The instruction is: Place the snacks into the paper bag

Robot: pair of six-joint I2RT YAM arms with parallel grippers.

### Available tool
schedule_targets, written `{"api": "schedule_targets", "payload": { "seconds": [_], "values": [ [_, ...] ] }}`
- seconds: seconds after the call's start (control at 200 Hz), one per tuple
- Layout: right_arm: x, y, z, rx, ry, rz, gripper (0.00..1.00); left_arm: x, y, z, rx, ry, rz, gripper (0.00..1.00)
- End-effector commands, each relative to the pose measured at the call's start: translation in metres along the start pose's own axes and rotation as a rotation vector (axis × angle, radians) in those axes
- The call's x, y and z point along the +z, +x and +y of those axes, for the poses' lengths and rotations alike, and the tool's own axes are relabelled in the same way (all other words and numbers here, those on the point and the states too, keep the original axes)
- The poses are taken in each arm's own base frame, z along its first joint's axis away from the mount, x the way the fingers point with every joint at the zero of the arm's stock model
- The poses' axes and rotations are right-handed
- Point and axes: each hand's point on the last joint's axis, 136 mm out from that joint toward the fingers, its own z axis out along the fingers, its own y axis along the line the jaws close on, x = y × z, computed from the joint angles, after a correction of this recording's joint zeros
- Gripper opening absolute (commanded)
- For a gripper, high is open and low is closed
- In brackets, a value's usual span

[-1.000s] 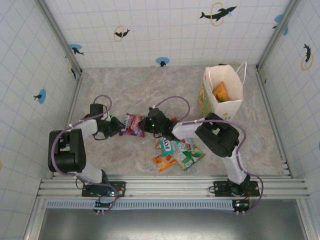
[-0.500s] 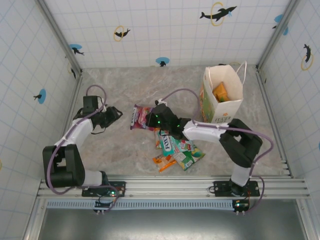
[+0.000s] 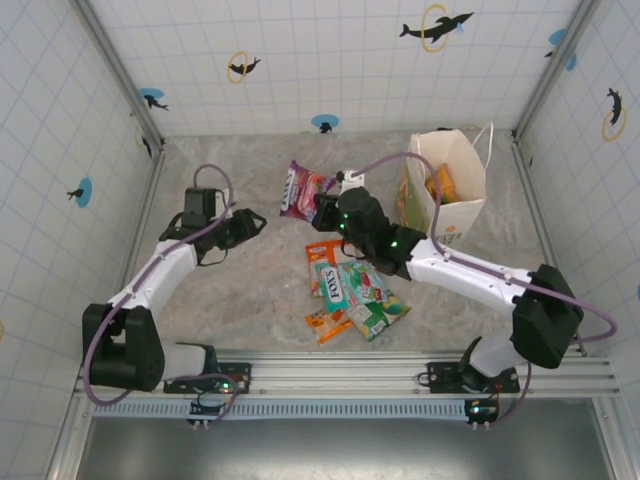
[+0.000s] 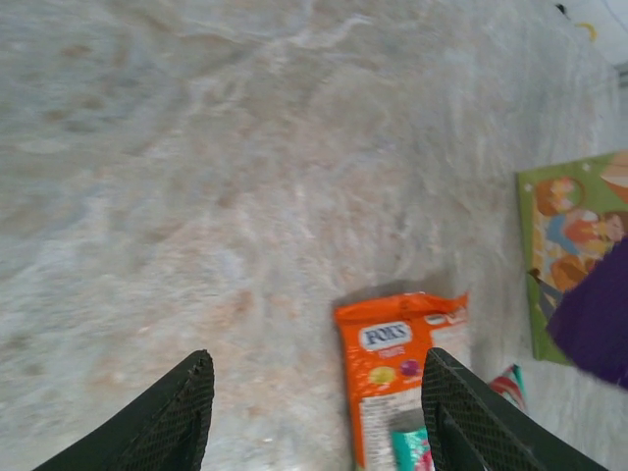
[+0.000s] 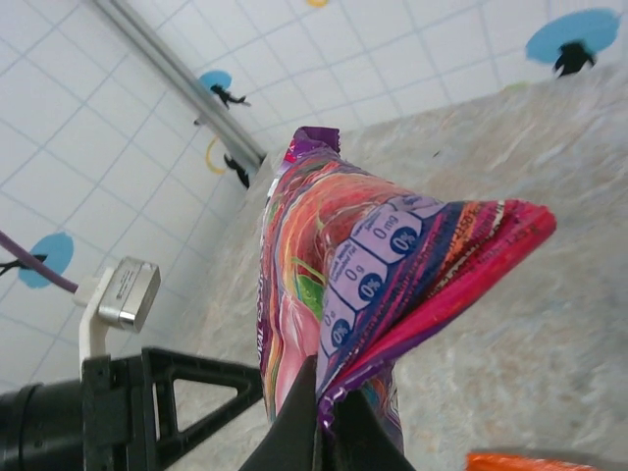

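Top external: snacks (image 3: 347, 287) nr paper bag (image 3: 456, 165)

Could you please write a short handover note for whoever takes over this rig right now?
Left tool: open, empty, above the marble table.
Right tool: shut on the glossy purple snack packet, lifted left of the tall white paper bag.
Done: an orange packet lies in the bag.
To do: bag the purple packet, then the pile of green-and-white and orange packets on the table.

Paper bag (image 3: 445, 225) is stood far right, with one packet (image 3: 440, 185) seen in it. Snack pile (image 3: 352, 290) is laid centre, nearer and left of it. Raised packet (image 3: 303, 190) is pinched by right gripper (image 3: 328, 207), beyond the pile, left of the bag.
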Motion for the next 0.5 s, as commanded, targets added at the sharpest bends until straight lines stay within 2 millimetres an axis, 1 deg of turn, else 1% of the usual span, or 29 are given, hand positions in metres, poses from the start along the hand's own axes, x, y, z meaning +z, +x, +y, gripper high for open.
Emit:
{"api": "schedule_targets", "payload": {
  "seconds": [0.0,0.095,0.195,0.255,0.27,0.3,0.315,0.32,0.325,0.335,0.355,0.415,0.495],
  "values": [
    [-0.027,-0.069,0.013,-0.027,-0.012,-0.171,0.00,0.003,-0.020,-0.042,0.043,0.090,-0.069,0.58],
    [-0.038,-0.097,0.014,-0.047,-0.012,-0.228,0.00,0.012,-0.019,-0.069,0.077,0.136,-0.066,0.58],
    [-0.047,-0.130,0.013,-0.064,-0.004,-0.284,0.00,0.023,-0.015,-0.090,0.109,0.172,-0.049,0.58],
    [-0.053,-0.152,0.013,-0.070,-0.006,-0.322,0.00,0.031,-0.010,-0.101,0.127,0.186,-0.027,0.58],
    [-0.053,-0.155,0.012,-0.072,-0.005,-0.327,0.00,0.032,-0.009,-0.104,0.134,0.193,-0.024,0.58],
    [-0.057,-0.168,0.012,-0.073,-0.009,-0.349,0.00,0.037,-0.006,-0.105,0.136,0.190,-0.012,0.58],
    [-0.057,-0.171,0.012,-0.074,-0.009,-0.354,0.00,0.039,-0.005,-0.103,0.135,0.185,-0.008,0.58],
    [-0.058,-0.172,0.012,-0.075,-0.009,-0.357,0.00,0.041,0.000,-0.107,0.145,0.192,0.003,0.58],
    [-0.058,-0.175,0.011,-0.075,-0.009,-0.362,0.00,0.040,-0.002,-0.114,0.154,0.203,-0.002,0.58],
    [-0.060,-0.179,0.011,-0.076,-0.010,-0.370,0.00,0.039,-0.004,-0.121,0.165,0.214,-0.005,0.58],
    [-0.062,-0.185,0.012,-0.078,-0.011,-0.384,0.00,0.040,-0.003,-0.127,0.174,0.223,-0.005,0.58],
    [-0.070,-0.208,0.014,-0.088,-0.016,-0.428,0.00,0.045,-0.001,-0.137,0.191,0.240,0.003,0.58],
    [-0.082,-0.235,0.012,-0.106,-0.005,-0.484,0.00,0.048,0.000,-0.149,0.206,0.260,0.005,0.58]
  ]
}}
